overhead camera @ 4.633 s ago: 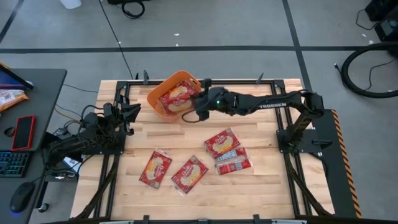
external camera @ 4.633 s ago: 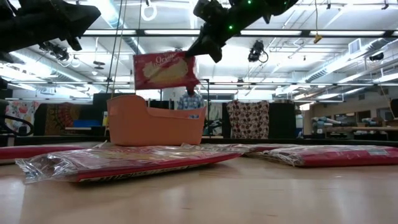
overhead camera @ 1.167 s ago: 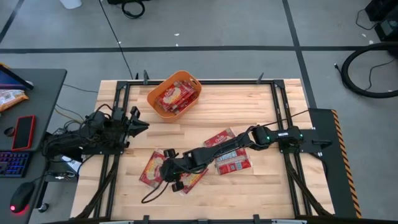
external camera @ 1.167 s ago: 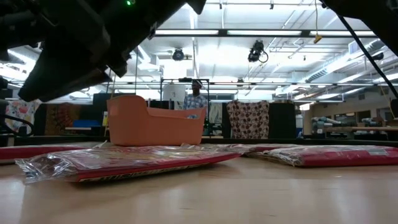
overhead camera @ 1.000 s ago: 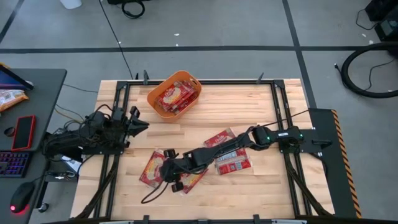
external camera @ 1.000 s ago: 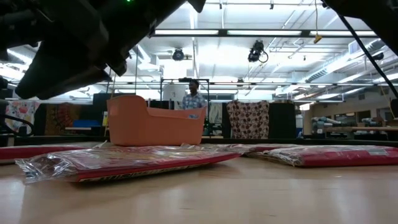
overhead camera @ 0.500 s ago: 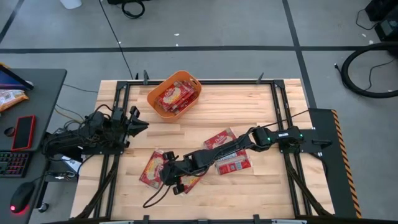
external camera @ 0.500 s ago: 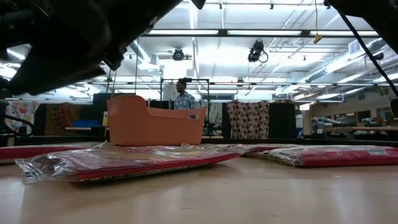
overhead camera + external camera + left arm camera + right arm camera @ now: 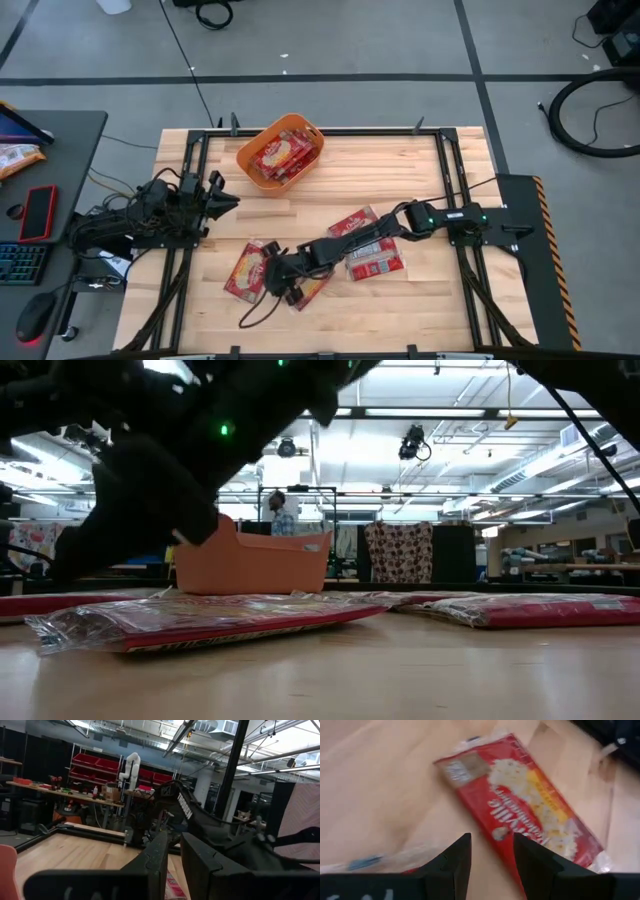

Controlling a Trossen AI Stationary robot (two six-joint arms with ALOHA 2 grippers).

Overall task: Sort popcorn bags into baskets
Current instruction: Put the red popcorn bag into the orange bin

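Observation:
The orange basket [image 9: 281, 152] stands at the far left of the table with popcorn bags [image 9: 283, 155] lying in it. Several more bags lie flat on the wood: one at the near left [image 9: 249, 271] [image 9: 530, 795], one partly under my right arm [image 9: 312, 288], two near the middle [image 9: 355, 228] [image 9: 376, 260]. My right gripper [image 9: 280, 278] [image 9: 491, 850] reaches across to the near left and hangs open low over the bags, fingers pointing at the near-left one, nothing between them. My left gripper [image 9: 222, 196] [image 9: 174, 852] waits at the left edge, shut.
Black frame rails [image 9: 190, 290] run along the table's sides. A loose cable loop [image 9: 255, 312] hangs from my right wrist over the near wood. A desk on the left holds a red phone [image 9: 38, 212] and a keyboard. A person [image 9: 283, 515] stands far behind the basket.
My right gripper has sunk lower over the bags at the near left and crept a little toward the far edge, still open. The bags have not moved. The person in the room behind has walked toward the left.

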